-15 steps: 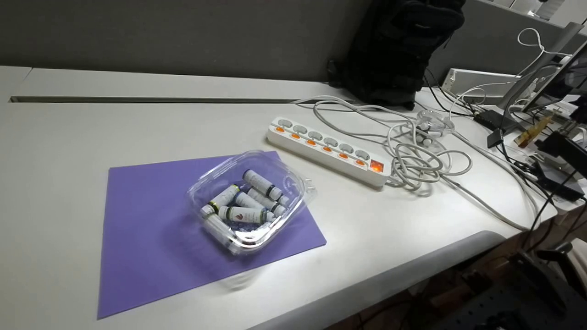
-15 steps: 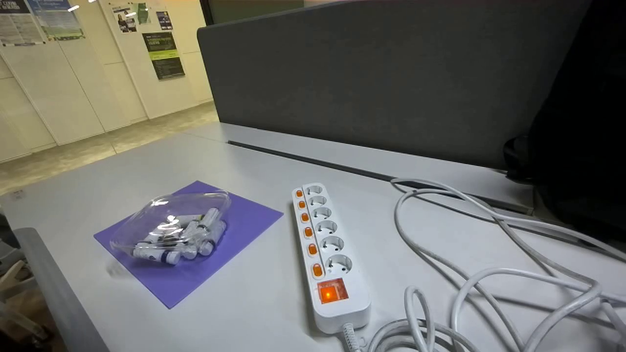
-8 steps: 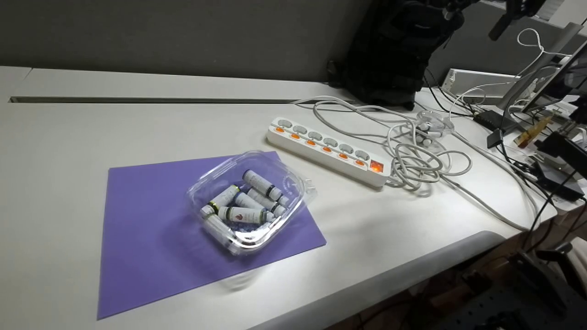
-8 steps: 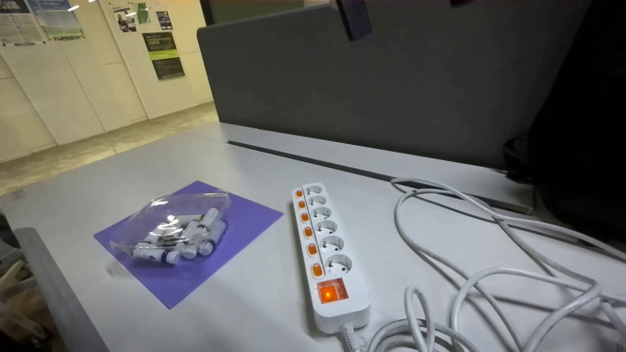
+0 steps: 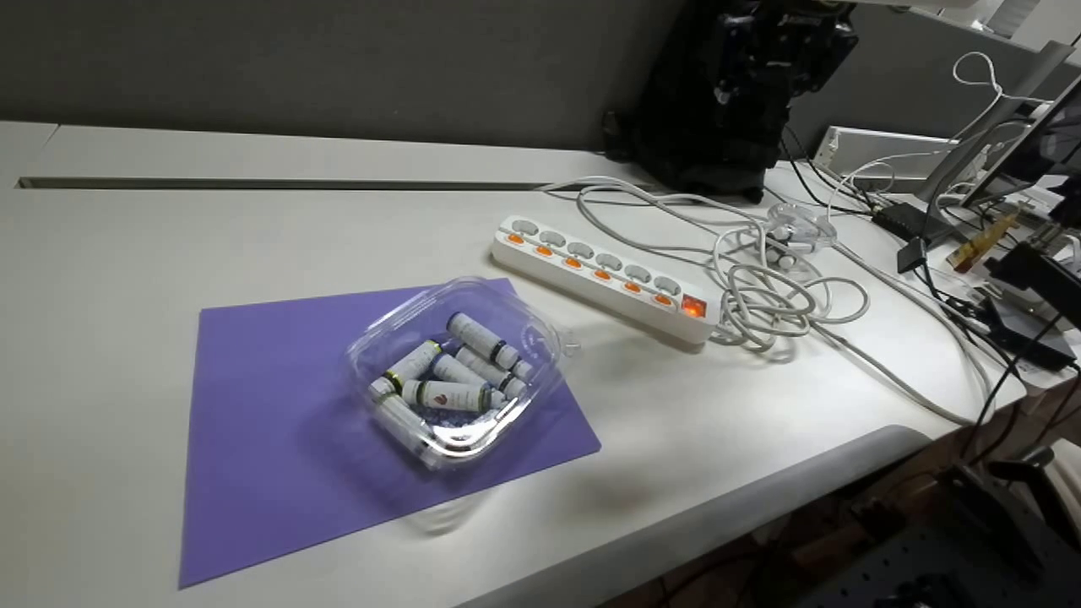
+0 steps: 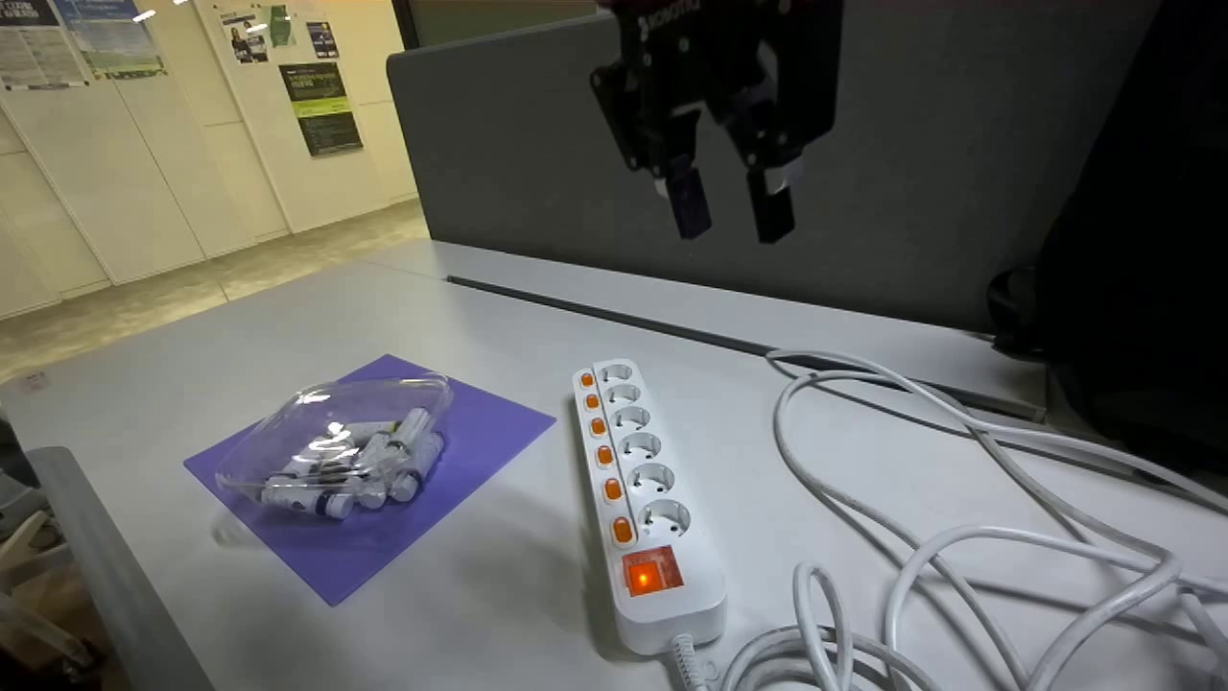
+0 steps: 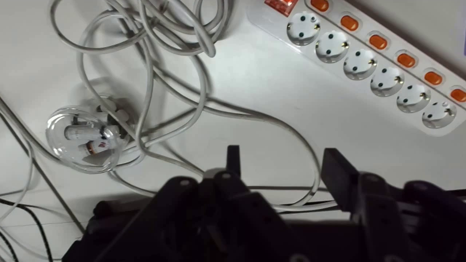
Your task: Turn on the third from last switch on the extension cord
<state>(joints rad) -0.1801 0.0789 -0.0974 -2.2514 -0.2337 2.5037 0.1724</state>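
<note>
The extension cord is a long white power strip that lies on the table in both exterior views (image 5: 596,281) (image 6: 641,446). It has a row of round sockets beside small orange-red switches (image 6: 604,455). A larger red switch (image 6: 652,573) glows at the cable end. The strip also shows at the upper right of the wrist view (image 7: 386,80), where the large switch is cut by the top edge. My gripper (image 6: 731,211) is open and empty, high above the table and apart from the strip. Its two fingers stand wide apart in the wrist view (image 7: 282,160).
A loose tangle of white cable (image 5: 764,304) lies by the strip's cable end. A small clear container with bottles (image 7: 85,136) sits among the cables. A clear box of bottles (image 5: 456,376) stands on a purple mat (image 5: 253,439). A black backpack (image 5: 705,127) leans at the dark partition (image 6: 767,144).
My gripper has come into view from the top edge in both exterior views and moved lower; in an exterior view it also shifted left. The strip and the box have not moved.
</note>
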